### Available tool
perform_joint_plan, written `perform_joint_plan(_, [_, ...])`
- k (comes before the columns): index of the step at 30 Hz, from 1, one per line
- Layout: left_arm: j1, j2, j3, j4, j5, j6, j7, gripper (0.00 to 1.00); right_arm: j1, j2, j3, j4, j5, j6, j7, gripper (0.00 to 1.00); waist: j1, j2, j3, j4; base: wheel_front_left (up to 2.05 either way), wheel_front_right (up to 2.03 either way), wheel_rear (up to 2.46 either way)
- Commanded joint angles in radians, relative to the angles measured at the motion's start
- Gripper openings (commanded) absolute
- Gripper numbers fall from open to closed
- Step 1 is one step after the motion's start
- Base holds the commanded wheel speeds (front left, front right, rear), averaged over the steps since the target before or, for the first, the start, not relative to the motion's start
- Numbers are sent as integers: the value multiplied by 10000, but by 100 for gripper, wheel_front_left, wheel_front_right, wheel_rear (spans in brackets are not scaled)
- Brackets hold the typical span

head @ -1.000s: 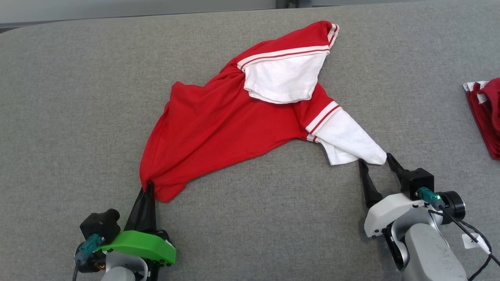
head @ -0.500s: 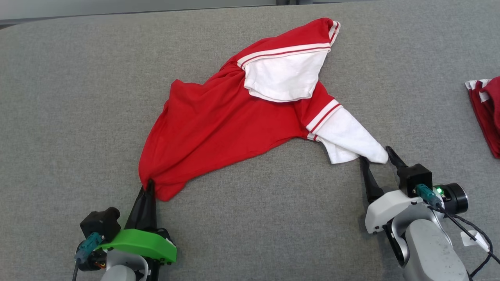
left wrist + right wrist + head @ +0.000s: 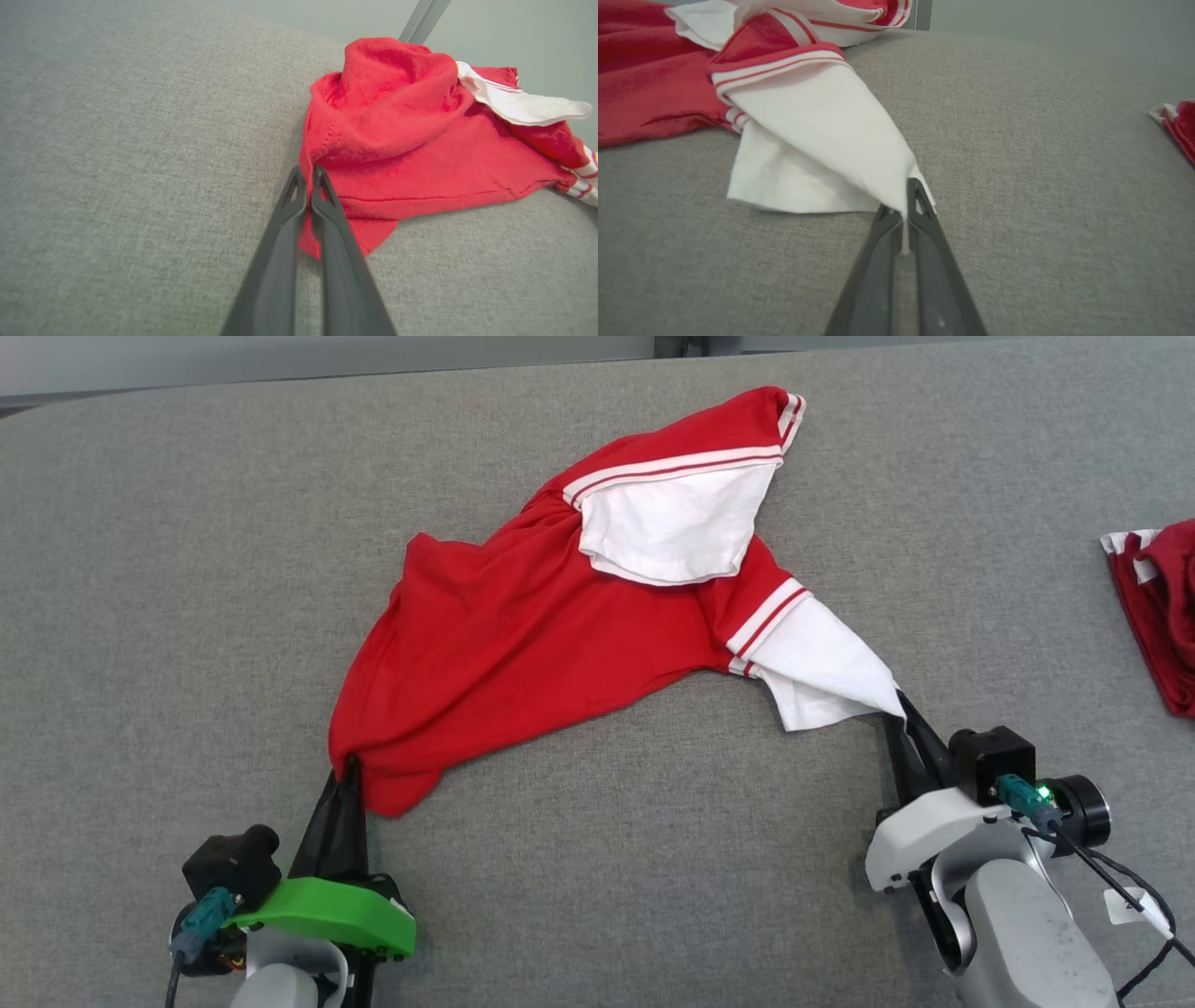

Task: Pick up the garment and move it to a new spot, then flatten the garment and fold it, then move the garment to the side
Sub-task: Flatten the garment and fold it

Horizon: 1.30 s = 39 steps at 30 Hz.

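The garment (image 3: pixel 532 625) is a red shirt with white, red-striped sleeves, lying crumpled across the grey cushion. My left gripper (image 3: pixel 347 773) is shut on its red hem corner at the lower left; the left wrist view shows the garment (image 3: pixel 411 154) pinched between the closed fingers of my left gripper (image 3: pixel 308 175). At the lower right, my right gripper (image 3: pixel 901 714) is shut on the tip of the white sleeve (image 3: pixel 822 672). In the right wrist view the white sleeve (image 3: pixel 822 140) runs down into the closed fingers of my right gripper (image 3: pixel 906 200).
A second red and white garment (image 3: pixel 1158 607) lies at the right edge of the grey cushion (image 3: pixel 187 569), also seen in the right wrist view as a red garment (image 3: pixel 1178 126). The cushion's far edge meets a pale wall at the top.
My right gripper has closed on the tip of the white sleeve, having stood open around it before. The left gripper keeps its hold on the red hem.
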Motion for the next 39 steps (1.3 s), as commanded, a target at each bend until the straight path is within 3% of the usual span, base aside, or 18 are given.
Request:
perform_joint_plan(1, [-117, 48, 97, -124, 190, 53, 4, 0, -70, -25, 80, -155, 328, -15, -24, 0, 0, 0, -188, -61, 0, 0, 0])
perform_joint_plan(11, [-739, 129, 1023, -1530, 1513, -111, 4, 0, -865, -122, 753, -1344, 2579, -15, -24, 0, 0, 0, -1361, -494, 0, 0, 0])
perform_joint_plan(18, [-2480, 1363, 1004, -2161, 2237, -177, 4, 0, -2287, -544, 778, -2042, 3288, -15, -24, 0, 0, 0, -1955, -850, 0, 0, 0])
perform_joint_plan(26, [-4329, 2725, 456, -2343, 1847, -183, 4, 0, -3565, -761, 422, -2232, 4640, -15, -24, 0, 0, 0, -2263, -1133, 0, 0, 0])
perform_joint_plan(32, [-5162, 3209, -142, -1895, 1530, -183, 98, 0, -3872, -961, 252, -2363, 5761, -15, 390, 0, 0, 0, -1495, -1195, 0, 0, 0])
perform_joint_plan(39, [-6921, 3211, -727, -877, 1712, -171, 330, 0, -5129, -876, -126, -1927, 6262, -12, 611, 0, 0, 0, 752, -1036, 0, 0, 0])
